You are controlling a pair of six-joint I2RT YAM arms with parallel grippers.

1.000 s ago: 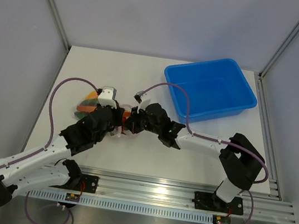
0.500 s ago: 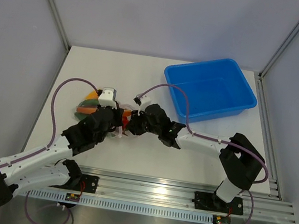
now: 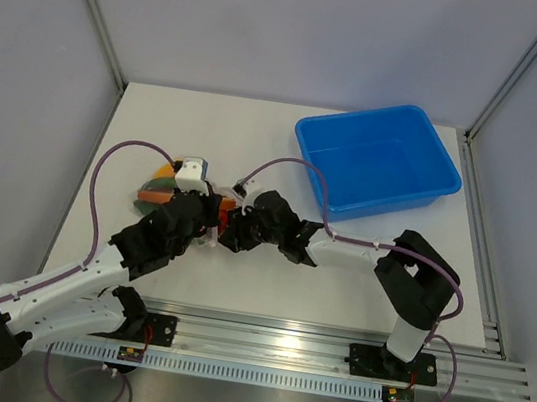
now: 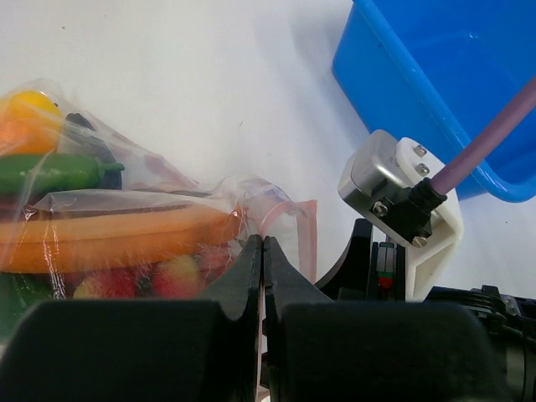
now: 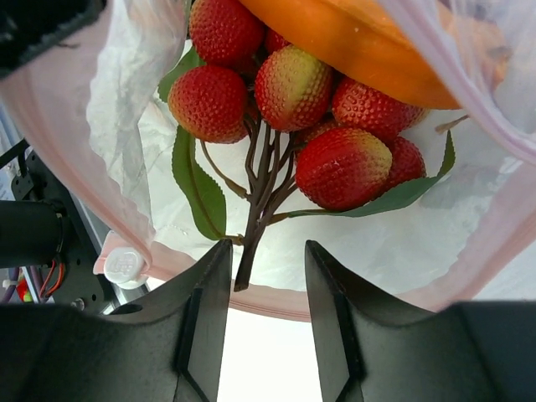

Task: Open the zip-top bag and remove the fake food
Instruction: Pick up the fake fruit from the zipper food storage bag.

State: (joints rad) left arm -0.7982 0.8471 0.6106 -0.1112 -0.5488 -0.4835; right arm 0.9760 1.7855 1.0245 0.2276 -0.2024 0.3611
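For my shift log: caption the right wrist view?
Right gripper open before clear pink-zipped plastic bag holding red bumpy toy berries.

The left tool (image 4: 262,244) and right tool (image 5: 264,251) meet nose to nose at the mouth of the zip-top bag (image 4: 126,193), with barely any room between them. Inside the mouth a lychee cluster (image 5: 293,92) (stems and leaves foremost) fills the way. Bare bench (image 3: 248,137) lies open behind, and the blue bin (image 3: 380,167) blocks the far right.

You are in a robotics lab cell. Plain grey panels (image 3: 305,25) on aluminium posts (image 3: 91,3) enclose your white table (image 3: 249,127), and a slotted aluminium rail (image 3: 278,340) edges it.
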